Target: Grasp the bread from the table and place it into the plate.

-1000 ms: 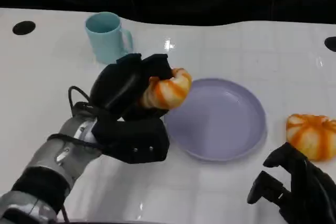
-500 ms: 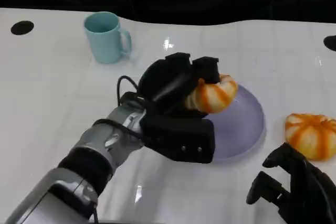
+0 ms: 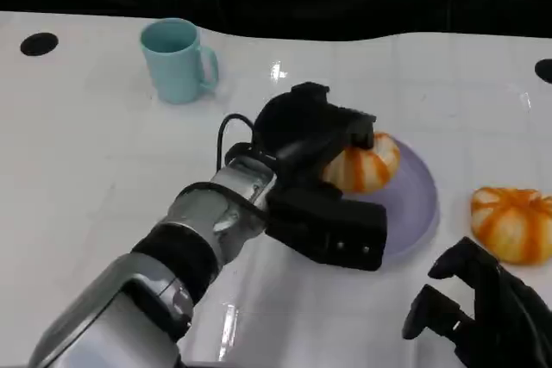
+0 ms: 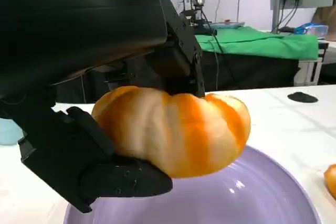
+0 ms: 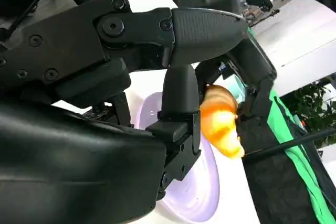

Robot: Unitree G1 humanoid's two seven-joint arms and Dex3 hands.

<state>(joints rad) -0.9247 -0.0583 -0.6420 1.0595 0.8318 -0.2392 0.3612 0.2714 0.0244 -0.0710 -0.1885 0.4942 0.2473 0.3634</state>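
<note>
Bread [image 3: 364, 162] held over the plate [image 3: 412, 213].
The left hand [image 3: 315, 140] grips the bread just above the plate's left half, its long axis running left to right; the right hand [image 3: 483, 316] rests near right, well apart, fingers curled on nothing.

A glossy white bench [image 3: 78, 161] carries a lilac plate [image 3: 414, 208] near its middle, a pale blue mug [image 3: 177, 59] standing upright toward the far left, and an orange-striped bread roll [image 3: 511, 221] lying right of the plate.
</note>
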